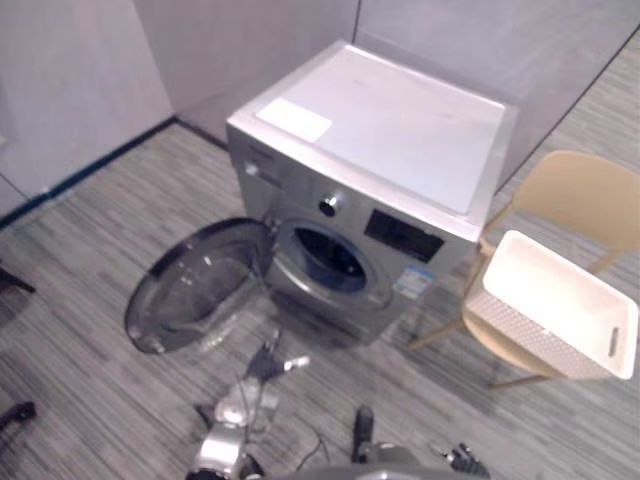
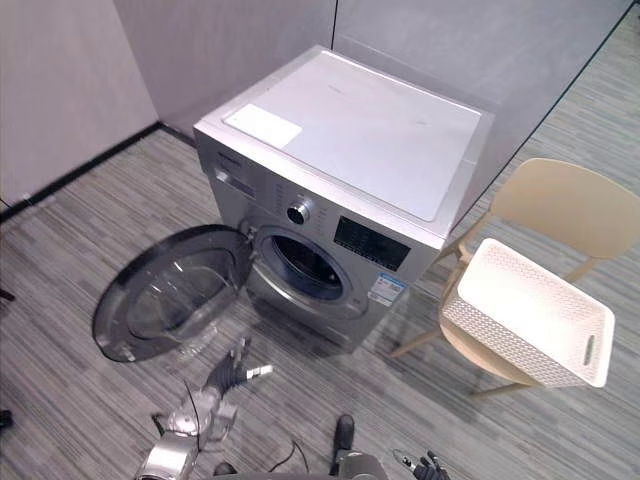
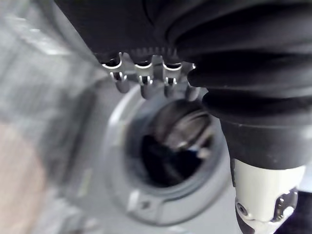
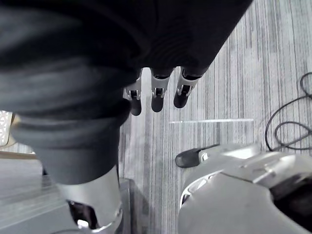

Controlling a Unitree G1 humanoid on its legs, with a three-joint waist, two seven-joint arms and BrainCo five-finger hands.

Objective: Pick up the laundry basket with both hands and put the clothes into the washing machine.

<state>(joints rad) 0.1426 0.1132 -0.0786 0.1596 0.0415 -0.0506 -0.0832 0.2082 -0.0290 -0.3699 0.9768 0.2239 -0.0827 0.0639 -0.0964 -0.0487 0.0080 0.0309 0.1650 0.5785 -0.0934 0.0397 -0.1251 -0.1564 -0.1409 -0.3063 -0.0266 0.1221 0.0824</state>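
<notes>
- Laundry basket (image 1: 555,315), white, sits tilted on the seat of a tan chair (image 1: 590,195), just right of the washing machine (image 1: 400,130).
- Round door (image 1: 195,290) hangs wide open, baring the drum opening (image 1: 330,258).
- Left hand (image 2: 228,372) is low, near the door, fingers stretched out and empty.
- Right hand (image 4: 157,97) hangs over the striped floor (image 4: 253,58), fingers relaxed, gripping nothing.

The top label (image 2: 262,126) and front sticker (image 2: 384,290) on the washing machine (image 2: 370,150) are too small to read.
</notes>
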